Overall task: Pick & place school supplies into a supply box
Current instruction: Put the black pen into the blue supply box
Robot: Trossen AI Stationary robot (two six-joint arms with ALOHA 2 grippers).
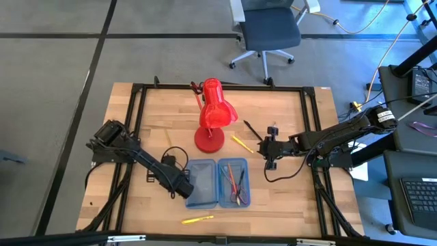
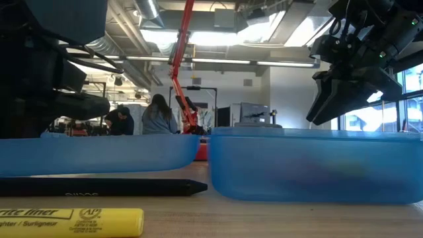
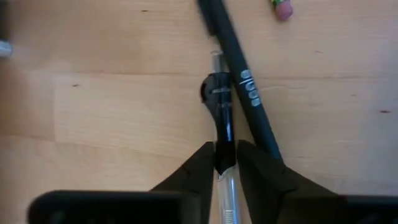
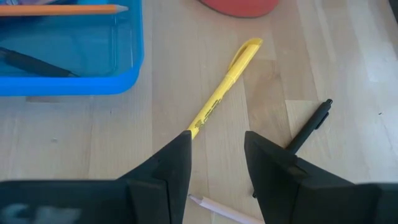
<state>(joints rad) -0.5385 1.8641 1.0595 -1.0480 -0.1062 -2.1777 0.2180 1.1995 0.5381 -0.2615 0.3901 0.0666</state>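
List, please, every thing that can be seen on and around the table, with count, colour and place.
Supply box: one, blue, open, table front centre.
Pens and pencils in the box: several, mixed colours, right half.
Desk lamp: one, red, behind the box.
Yellow highlighter: one, in front of the box.
Yellow pen: one, right of the lamp.
Black pen: one, beside the yellow pen.
Clear pen with black clip: one, between the left fingers.
Dark pen: one, beside it.
Office chair: one, grey, behind the table.
Left gripper: closing on the clear pen.
Right gripper: open, above the yellow pen.
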